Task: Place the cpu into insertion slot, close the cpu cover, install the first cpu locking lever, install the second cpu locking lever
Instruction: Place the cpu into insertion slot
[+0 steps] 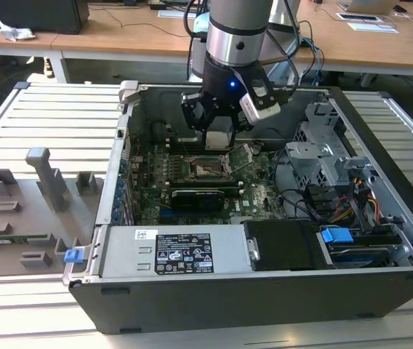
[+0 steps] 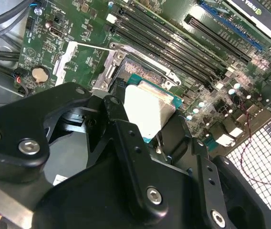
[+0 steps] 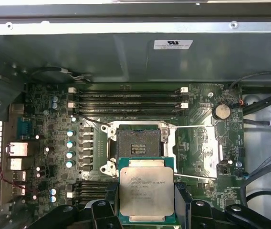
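The arm's black two-fingered gripper (image 3: pixel 146 206) is clamped on the cpu (image 3: pixel 146 191), a flat square chip with a dull silver-grey metal top and a thin green border, one finger (image 3: pixel 110 202) against each of two opposite edges. The other two edges are free. In the first wrist view the chip is held level and squarely aligned with the insertion slot (image 3: pixel 136 142), a square black socket with a dark pin field and a silver metal rim set in the green motherboard (image 3: pixel 197 143). The chip's leading edge overlaps the rim's near side and hides the near part of the pin field. In the exterior view the gripper (image 1: pixel 217 142) and the chip (image 1: pixel 218 135) hang above the board inside the open black computer case (image 1: pixel 265 291), with a clear gap down to the socket (image 1: pixel 208 169). The thin silver cpu cover (image 1: pixel 244 154) appears tilted up just at the socket's exterior-view right. Two thin silver locking levers (image 3: pixel 192 127) stand swung out on one side of the slot. A bank of long narrow black memory slots (image 3: pixel 128 98) runs beside the socket, near the grey metal case wall (image 3: pixel 126 52). In the second wrist view the chip (image 2: pixel 147 112) sits between the black fingers (image 2: pixel 119 117) above the socket frame.
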{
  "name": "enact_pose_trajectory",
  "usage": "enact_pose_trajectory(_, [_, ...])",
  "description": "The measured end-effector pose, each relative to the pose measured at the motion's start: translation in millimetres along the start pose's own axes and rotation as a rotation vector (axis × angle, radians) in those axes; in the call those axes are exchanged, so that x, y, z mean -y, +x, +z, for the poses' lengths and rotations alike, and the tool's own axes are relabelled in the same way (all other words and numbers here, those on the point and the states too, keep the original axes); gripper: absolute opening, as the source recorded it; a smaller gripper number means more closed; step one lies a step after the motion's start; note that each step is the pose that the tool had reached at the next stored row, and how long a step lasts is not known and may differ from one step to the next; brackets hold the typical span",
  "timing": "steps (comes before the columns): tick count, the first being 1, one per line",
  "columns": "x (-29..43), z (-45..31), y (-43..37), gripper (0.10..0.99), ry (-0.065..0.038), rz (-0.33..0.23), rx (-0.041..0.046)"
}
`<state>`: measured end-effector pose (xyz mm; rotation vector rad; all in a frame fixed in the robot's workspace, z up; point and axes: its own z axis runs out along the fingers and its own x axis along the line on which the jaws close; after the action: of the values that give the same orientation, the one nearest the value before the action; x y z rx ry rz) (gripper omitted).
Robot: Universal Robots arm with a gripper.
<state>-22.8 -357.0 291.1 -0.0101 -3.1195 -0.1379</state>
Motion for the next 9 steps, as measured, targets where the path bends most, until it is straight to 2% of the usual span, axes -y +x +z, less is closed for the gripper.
enact_pose_trajectory(9, [1.0,11.2,-0.2,0.545,0.000,0.000,-0.0001])
